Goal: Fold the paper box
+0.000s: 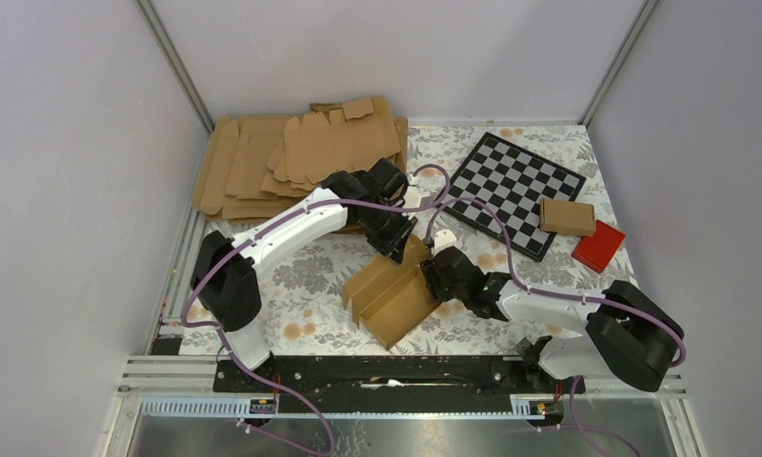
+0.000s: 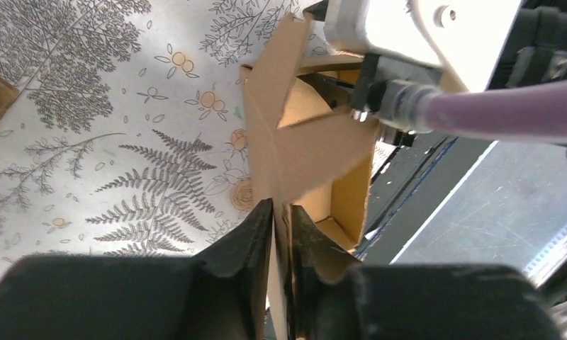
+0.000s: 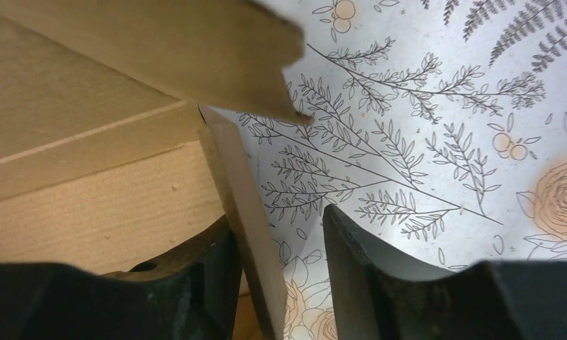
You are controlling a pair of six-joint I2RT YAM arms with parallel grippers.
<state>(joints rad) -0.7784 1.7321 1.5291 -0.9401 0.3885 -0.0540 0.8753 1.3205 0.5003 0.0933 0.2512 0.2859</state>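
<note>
We find the left gripper (image 2: 281, 212) slightly open astride an upright wall of the box (image 1: 393, 297), with the card loose between both fingers. The right gripper (image 3: 277, 219) stands part open astride another flap; the card lies against one finger and clear of the other. The box, partly formed with its walls raised, sits on the table (image 1: 301, 276) between the two arms.

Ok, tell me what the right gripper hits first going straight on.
The paper box: a flap stands between the right gripper's jaws. Beyond it, likely the floral cloth; depth is unclear.
</note>
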